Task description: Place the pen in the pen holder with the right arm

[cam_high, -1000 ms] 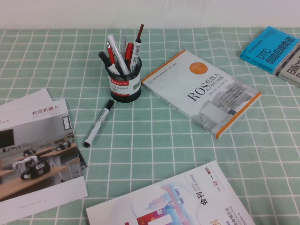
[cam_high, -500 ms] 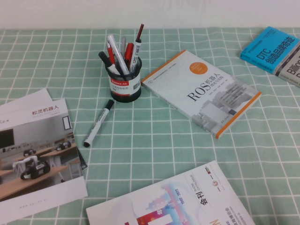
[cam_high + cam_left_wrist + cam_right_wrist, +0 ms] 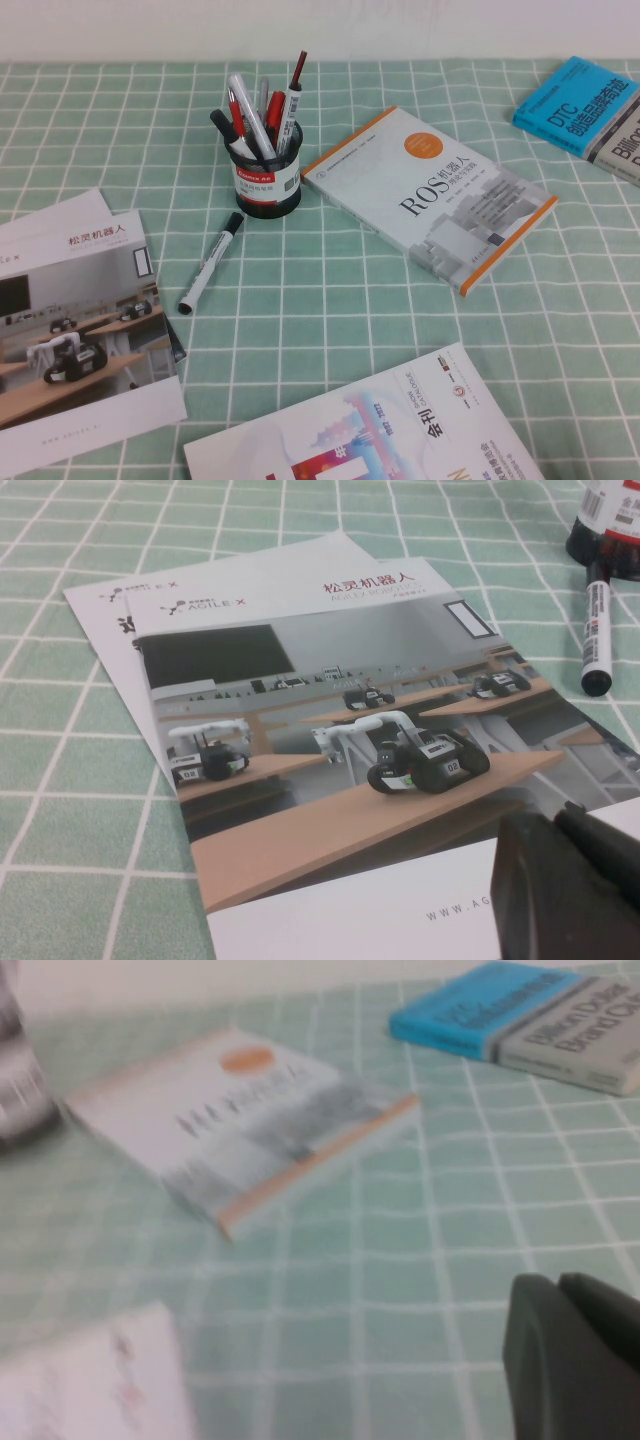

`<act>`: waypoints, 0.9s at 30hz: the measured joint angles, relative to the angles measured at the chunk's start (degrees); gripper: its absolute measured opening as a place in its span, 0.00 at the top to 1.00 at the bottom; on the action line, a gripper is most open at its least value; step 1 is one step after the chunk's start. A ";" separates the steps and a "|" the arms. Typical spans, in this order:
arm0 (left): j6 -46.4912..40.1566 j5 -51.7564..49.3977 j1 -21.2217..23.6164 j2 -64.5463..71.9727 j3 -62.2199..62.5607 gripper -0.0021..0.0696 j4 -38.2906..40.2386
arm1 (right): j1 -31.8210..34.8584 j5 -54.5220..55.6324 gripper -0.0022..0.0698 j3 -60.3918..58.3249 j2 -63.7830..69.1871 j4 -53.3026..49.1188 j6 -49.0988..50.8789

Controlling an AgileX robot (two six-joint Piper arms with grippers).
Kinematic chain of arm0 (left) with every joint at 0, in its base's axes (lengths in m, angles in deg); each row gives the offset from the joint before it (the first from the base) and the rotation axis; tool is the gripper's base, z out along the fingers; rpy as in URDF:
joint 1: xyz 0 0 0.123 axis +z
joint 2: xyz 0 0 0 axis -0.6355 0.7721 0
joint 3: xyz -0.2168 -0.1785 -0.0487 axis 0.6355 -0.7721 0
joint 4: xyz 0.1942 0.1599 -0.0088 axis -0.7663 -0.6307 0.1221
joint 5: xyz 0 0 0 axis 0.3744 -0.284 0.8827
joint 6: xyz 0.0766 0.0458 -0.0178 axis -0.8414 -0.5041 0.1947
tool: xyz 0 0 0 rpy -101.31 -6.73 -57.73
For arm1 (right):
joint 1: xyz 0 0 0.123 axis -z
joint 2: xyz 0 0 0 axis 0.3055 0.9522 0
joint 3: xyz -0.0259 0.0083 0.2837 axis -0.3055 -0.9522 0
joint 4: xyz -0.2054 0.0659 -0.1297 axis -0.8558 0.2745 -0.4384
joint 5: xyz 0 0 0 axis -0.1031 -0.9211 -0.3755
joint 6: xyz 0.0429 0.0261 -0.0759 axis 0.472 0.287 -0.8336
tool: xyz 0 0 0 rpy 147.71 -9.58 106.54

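Nothing has moved since the earlier frame. On the green-checked counter (image 3: 330,300) lie the ROS book (image 3: 430,195) and brochure (image 3: 75,320). Beside them, the pen holder (image 3: 265,175) stands upright, full of pens; the pen (image 3: 211,262) lies just in front, apart. Right gripper (image 3: 575,1360) hovers low, jaws closed, empty; left gripper (image 3: 570,890) over the brochure, jaws also closed, empty.

Bright, even light, faint shadows; the right wrist view is blurred
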 joint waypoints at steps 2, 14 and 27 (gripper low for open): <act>0.00 0.00 0.00 0.00 0.00 0.98 0.00 | 0.00 1.93 1.00 0.00 0.00 6.78 0.00; 0.00 0.00 0.00 0.00 0.00 0.98 0.00 | 0.00 5.98 1.00 0.00 0.00 25.70 0.00; 0.00 0.00 0.00 0.00 0.00 0.98 0.00 | 0.00 10.79 1.00 0.33 0.00 36.33 -2.85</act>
